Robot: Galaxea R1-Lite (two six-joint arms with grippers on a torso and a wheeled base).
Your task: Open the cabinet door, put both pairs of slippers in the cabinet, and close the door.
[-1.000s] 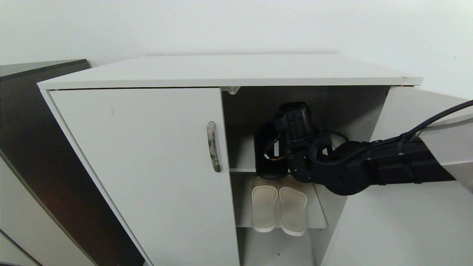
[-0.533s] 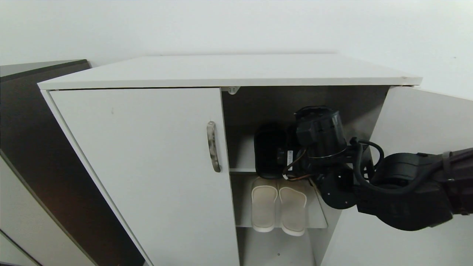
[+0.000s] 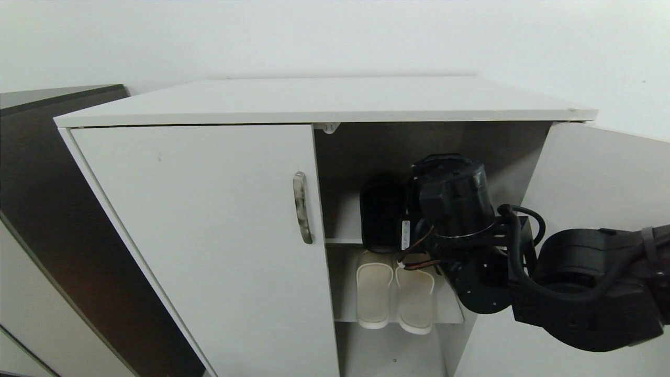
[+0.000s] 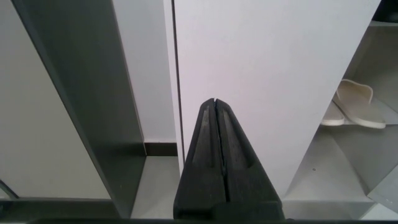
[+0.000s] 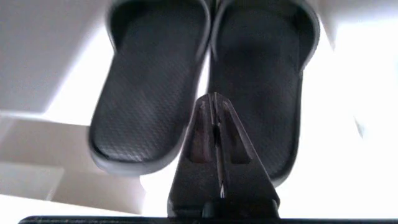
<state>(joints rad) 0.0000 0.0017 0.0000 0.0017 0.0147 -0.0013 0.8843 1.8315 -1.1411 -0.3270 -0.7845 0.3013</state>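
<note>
The white cabinet (image 3: 314, 99) has its left door (image 3: 199, 235) shut and its right door (image 3: 591, 167) swung open. A black pair of slippers (image 3: 381, 214) lies on the upper shelf, and a cream pair (image 3: 395, 296) on the shelf below. My right arm hangs in front of the opening, its wrist (image 3: 453, 199) just right of the black pair. In the right wrist view the right gripper (image 5: 214, 99) is shut and holds nothing, pointing at the black slippers (image 5: 149, 87). The left gripper (image 4: 215, 102) is shut, low before the shut door (image 4: 261, 74), with the cream slippers (image 4: 354, 102) off to one side.
A metal handle (image 3: 302, 208) is fixed at the shut door's inner edge. Dark furniture (image 3: 63, 209) stands close to the cabinet's left side. The open right door stands behind my right arm. The cabinet's white inside shows below the lower shelf (image 3: 392, 356).
My right arm has drawn back out of the upper shelf, to the right and slightly down. The black slippers stay on the shelf.
</note>
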